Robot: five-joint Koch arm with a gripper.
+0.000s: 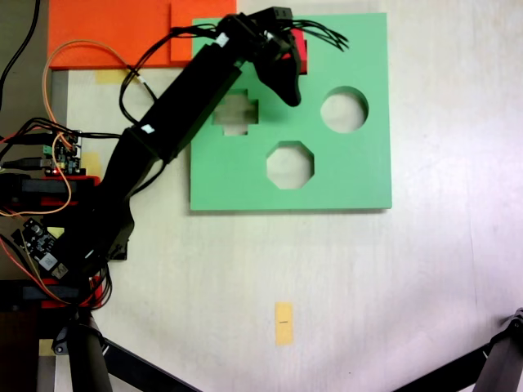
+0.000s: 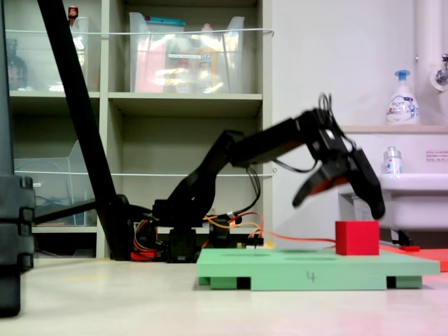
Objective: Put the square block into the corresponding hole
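Black arm stretched forward, elbow raised, wrist bent down, pincer (image 2: 350, 194) spread wide, seemingly holding nothing

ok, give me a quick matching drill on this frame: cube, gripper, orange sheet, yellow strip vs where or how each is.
1. red cube
2. gripper
3. orange sheet
4. yellow strip

A. open, up in the air above the cube
B. off the board, toward the first exterior view's bottom edge
C. on the green board, near its top edge in the first exterior view
D. at the first exterior view's top left, beside the board's corner

Pairs: 1-C, 2-A, 3-D, 4-B
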